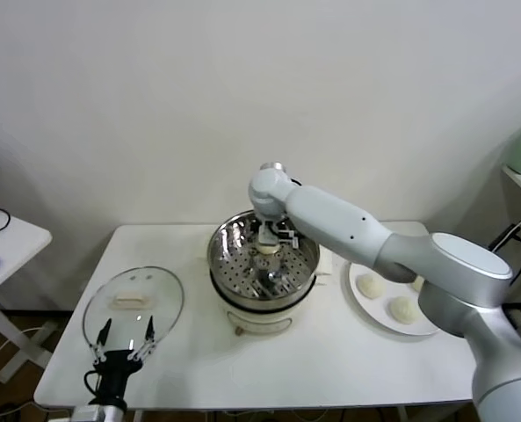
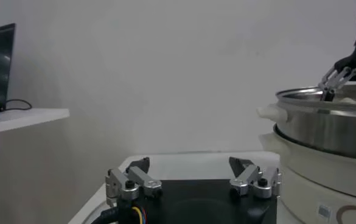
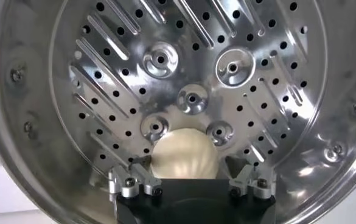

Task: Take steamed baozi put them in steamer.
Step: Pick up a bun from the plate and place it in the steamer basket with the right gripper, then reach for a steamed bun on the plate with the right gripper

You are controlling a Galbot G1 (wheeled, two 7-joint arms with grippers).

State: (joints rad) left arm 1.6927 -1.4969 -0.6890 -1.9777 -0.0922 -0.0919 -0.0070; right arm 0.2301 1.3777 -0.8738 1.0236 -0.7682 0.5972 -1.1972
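The steamer (image 1: pixel 222 257) stands mid-table, a shiny steel pot on a white base. My right gripper (image 1: pixel 271 243) reaches down into it. In the right wrist view its fingers (image 3: pixel 140 164) stand apart on either side of one cream-white baozi (image 3: pixel 184 155), with a small gap on each side; the baozi sits on the perforated tray (image 3: pixel 190 73). Three more baozi (image 1: pixel 370 285) lie on the white plate (image 1: pixel 358 308) to the right of the steamer. My left gripper (image 1: pixel 124 338) is open and empty at the front left, over the glass lid (image 1: pixel 133 299).
The glass lid lies flat on the table left of the steamer. The left wrist view shows the steamer's side (image 2: pixel 324 125) and the right gripper's fingers (image 2: pixel 336 79) above its rim. A side table (image 1: pixel 1 237) stands far left.
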